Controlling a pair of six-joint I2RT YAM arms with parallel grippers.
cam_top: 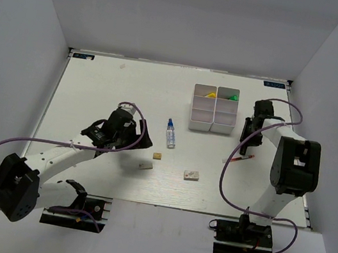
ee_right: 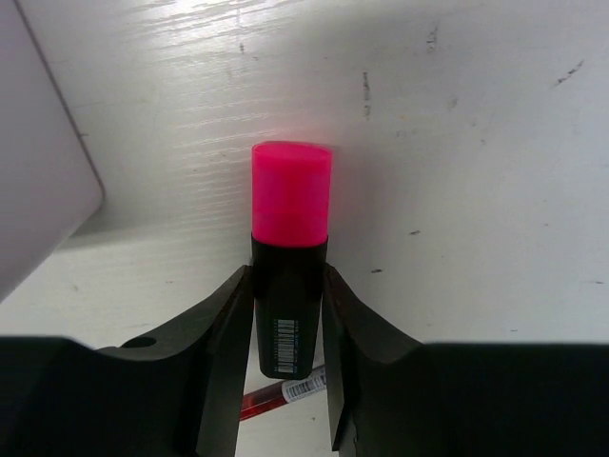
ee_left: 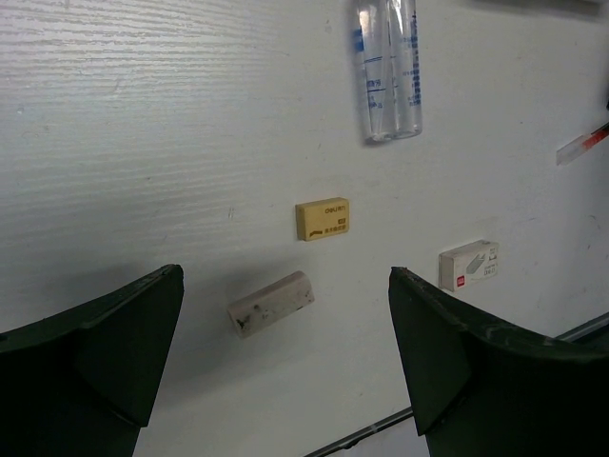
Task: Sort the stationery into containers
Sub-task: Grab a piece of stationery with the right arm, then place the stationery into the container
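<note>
Right tool (ee_right: 287, 286) clamped on both sides of a pink-capped black highlighter (ee_right: 291, 190) lying on the tabletop (ee_right: 457, 143) just beside the white six-compartment tray (cam_top: 200, 120), thin red pen (ee_right: 276, 395) by its base; left tool (ee_left: 285, 281) spread wide, holding nothing, above grey eraser (ee_left: 271, 303), tan eraser (ee_left: 322, 218), white eraser (ee_left: 469, 264) and clear bottle (ee_left: 388, 76).

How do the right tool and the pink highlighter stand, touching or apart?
Touching. The right wrist view shows both fingers of the right tool against the black body of the pink highlighter, with no gap.
</note>
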